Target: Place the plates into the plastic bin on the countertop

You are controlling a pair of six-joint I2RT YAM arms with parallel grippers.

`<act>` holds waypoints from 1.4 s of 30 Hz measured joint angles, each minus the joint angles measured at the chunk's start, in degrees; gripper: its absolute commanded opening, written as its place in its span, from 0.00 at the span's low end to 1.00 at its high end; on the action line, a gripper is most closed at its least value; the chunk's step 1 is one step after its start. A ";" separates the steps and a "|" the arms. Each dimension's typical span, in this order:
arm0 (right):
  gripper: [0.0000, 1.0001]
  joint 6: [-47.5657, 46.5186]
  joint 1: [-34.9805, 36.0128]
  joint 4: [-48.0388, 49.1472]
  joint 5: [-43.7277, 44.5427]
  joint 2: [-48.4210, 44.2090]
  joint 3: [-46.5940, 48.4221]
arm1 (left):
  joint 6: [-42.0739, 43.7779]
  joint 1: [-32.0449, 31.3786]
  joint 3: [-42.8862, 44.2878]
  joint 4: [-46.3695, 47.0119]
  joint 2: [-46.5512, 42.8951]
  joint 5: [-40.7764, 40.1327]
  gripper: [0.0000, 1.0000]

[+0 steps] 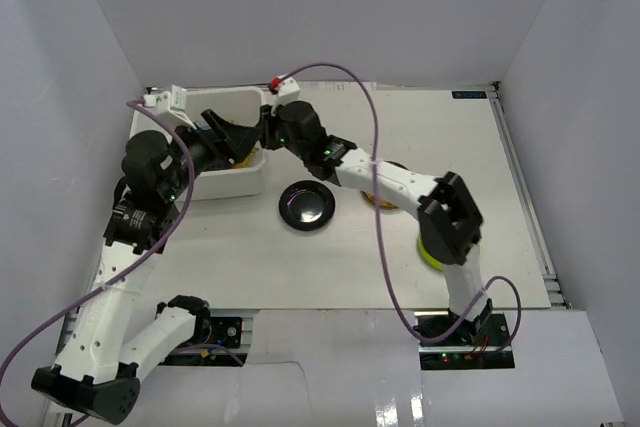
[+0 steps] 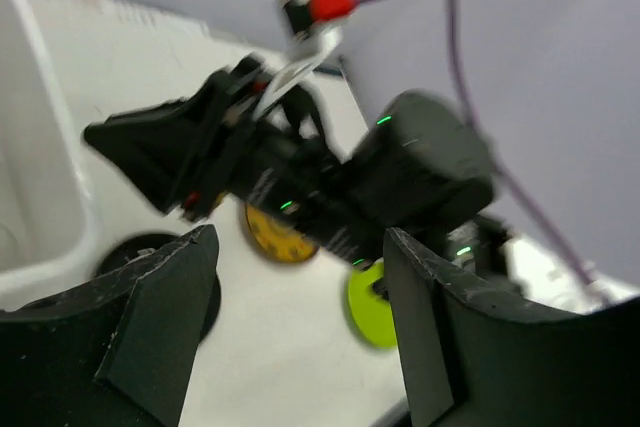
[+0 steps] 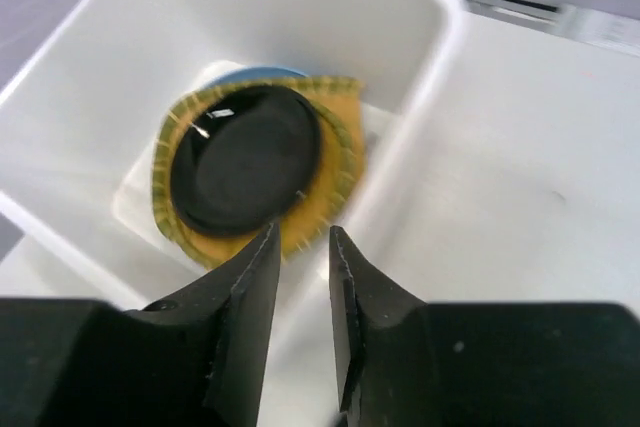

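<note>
While bin (image 3: 330,7) holds three plates (image 3: 245,157), countertop (image 1: 450,127) bears three; left jaws wide, right jaws barely parted.

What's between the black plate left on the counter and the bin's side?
Nothing. In the top view, only a narrow strip of bare countertop separates the black plate from the plastic bin.

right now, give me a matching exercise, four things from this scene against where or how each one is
1 lime green plate
2 light blue plate
3 woven tray
4 left gripper

A in the plastic bin, directly under a black plate
B open, holding nothing
C on the countertop
D bottom of the bin's stack, mostly covered

Pairs: 1-C, 2-D, 3-A, 4-B
</note>
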 measured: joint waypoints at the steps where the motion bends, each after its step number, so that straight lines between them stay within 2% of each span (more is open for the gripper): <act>1: 0.24 0.11 -0.44 0.70 0.46 -4.85 -5.79 | -0.59 -2.32 -1.86 0.42 -0.70 -0.07 0.75; 5: 0.10 1.70 -4.76 4.26 1.84 -29.92 -33.24 | -2.12 -17.53 -8.68 1.33 1.20 -6.01 0.73; 9: 0.09 5.60 -16.70 4.13 0.81 -51.52 -55.58 | -3.43 -30.56 -15.74 0.94 4.76 -15.41 0.74; 12: 0.14 7.72 -27.32 -2.14 0.74 -63.43 -69.24 | -5.11 -35.32 -21.59 0.74 6.05 -22.84 0.74; 13: 0.21 8.07 -30.45 -4.46 0.11 -67.06 -73.26 | -5.66 -36.24 -23.08 0.74 6.54 -25.38 0.75; 17: 0.28 9.09 -41.94 -12.50 -5.25 -76.98 -82.07 | -8.66 -38.14 -28.52 1.18 7.85 -33.94 0.82; 20: 0.34 9.27 -45.46 -13.53 -10.27 -75.97 -82.38 | -10.58 -38.29 -31.36 1.84 8.20 -38.01 0.85; 24: 0.45 9.38 -45.90 -11.61 -15.80 -68.54 -81.72 | -12.63 -37.94 -32.11 5.29 11.63 -41.11 0.86; 32: 0.51 9.46 -47.15 -5.18 -23.06 -58.01 -78.99 | -14.80 -32.44 -32.11 13.57 22.86 -40.61 0.80; 39: 0.55 10.73 -47.23 1.66 -28.24 -51.49 -78.34 | -15.89 -28.26 -32.11 18.78 26.99 -39.95 0.78; 42: 0.55 11.17 -47.23 3.39 -29.44 -49.09 -78.29 | -16.04 -27.67 -32.06 20.83 28.83 -39.45 0.73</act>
